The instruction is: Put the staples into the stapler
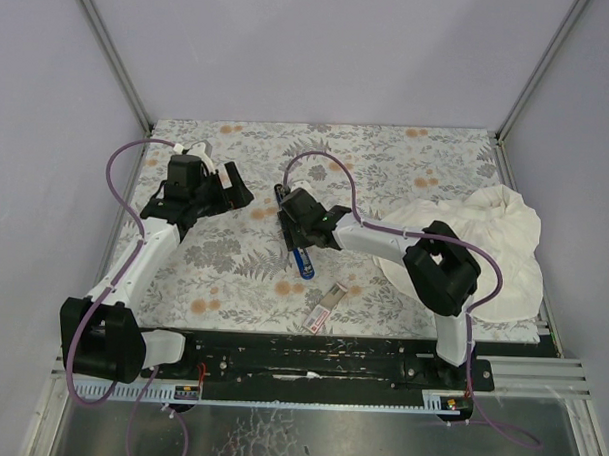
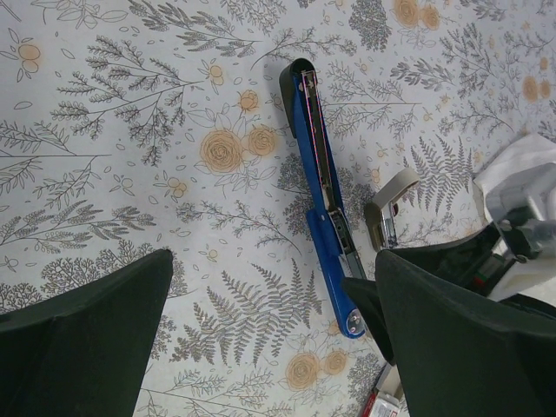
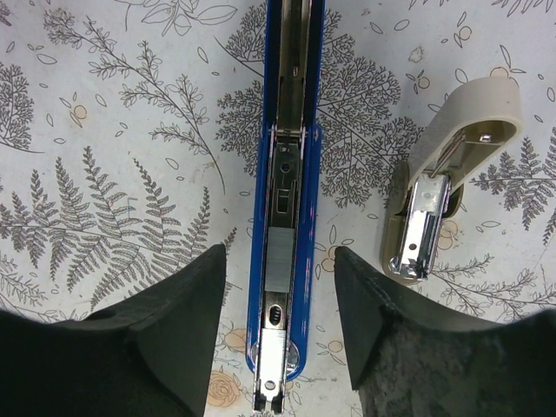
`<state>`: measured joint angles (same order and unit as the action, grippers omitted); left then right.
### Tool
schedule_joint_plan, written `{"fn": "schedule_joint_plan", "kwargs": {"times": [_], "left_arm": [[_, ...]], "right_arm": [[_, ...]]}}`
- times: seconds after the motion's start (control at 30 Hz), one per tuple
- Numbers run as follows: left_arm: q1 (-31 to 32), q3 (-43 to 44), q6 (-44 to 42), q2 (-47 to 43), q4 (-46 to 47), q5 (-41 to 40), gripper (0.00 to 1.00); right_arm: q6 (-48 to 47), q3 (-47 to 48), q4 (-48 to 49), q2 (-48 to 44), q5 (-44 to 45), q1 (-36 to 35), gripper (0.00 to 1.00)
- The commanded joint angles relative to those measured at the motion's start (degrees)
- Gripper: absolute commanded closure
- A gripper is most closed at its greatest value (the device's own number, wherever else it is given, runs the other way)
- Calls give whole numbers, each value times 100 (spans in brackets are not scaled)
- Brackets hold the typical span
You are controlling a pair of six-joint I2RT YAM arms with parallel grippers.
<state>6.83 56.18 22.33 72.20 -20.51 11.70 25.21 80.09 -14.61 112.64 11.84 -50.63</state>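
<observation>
The blue stapler (image 3: 287,130) lies opened flat on the flowered table, its metal channel facing up. A short grey strip of staples (image 3: 282,261) sits in the channel. My right gripper (image 3: 278,261) is open, one finger on each side of the stapler, not touching it. In the top view the right gripper (image 1: 296,233) hovers over the stapler (image 1: 302,265). My left gripper (image 2: 274,347) is open and empty above the table, the stapler (image 2: 326,191) just by its right finger. The white staples box with the pink-red label (image 1: 325,307) lies near the front edge, and its corner shows in the left wrist view (image 2: 382,404).
A small beige and chrome stapler lies right of the blue stapler, also seen in the left wrist view (image 2: 389,204). A big white cloth (image 1: 484,239) is heaped at the right. Grey walls enclose the table.
</observation>
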Motion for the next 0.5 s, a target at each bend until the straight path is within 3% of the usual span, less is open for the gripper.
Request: {"fn": "schedule_joint_plan", "kwargs": {"times": [0.0,0.3,0.47], "left_arm": [[-67,-71,46,35,314,158,1],[108,-296,94,24,724,783,9],[1037,-268,-141,-43,573,168,13]], "right_arm": [[-49,175,-277,-782,-181,66,39],[702,-2589,-354,-3122,-524,641,40],[1129,-3645,-311,-4087,-539,808,43]]}}
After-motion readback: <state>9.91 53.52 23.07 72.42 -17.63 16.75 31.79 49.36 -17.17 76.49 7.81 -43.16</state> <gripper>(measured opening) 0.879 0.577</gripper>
